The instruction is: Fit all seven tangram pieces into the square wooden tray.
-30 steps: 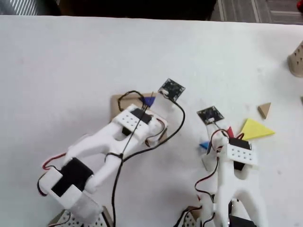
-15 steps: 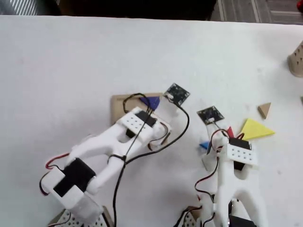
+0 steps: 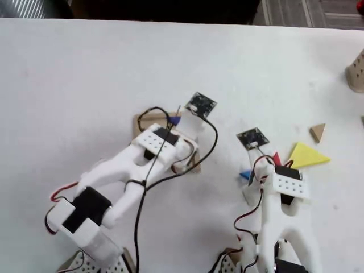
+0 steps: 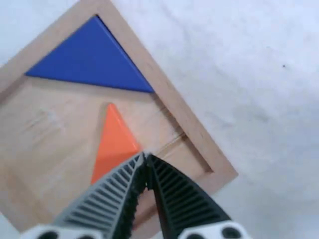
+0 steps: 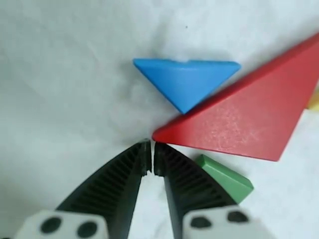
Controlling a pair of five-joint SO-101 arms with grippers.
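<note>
Left wrist view: the tray [image 4: 174, 107] lies on the worktop [image 3: 85, 74] with 2 pieces inside. The dark blue triangle [image 4: 94, 59] sits snug in 1 corner, its 2 short sides against the rim. The orange triangle [image 4: 114, 144] lies flat on the tray floor just beside it, tip pointing at the blue piece's long edge, a thin gap between them. The left hand [image 4: 146, 162] is pinched closed on nothing, tips over the orange triangle's edge; contact cannot be confirmed.

Right wrist view: the right hand [image 5: 148, 159] is also closed and empty, tips just beside the sharp corner of the red triangle [image 5: 239, 122]. The light blue triangle [image 5: 187, 77] touches the red one's long edge, and the green piece [image 5: 224, 177] lies just beside the hand.

High view: the yellow triangle [image 3: 307, 155] and a small wood-coloured triangle [image 3: 317, 132] lie farther out, well apart from the tray.

Judgement: 2 of 7 placed, 5 left. The step in hand looks like seating the orange piece. Next move likely calls for a closed-tip nudge to square it, then the right hand opening to take the red triangle.
</note>
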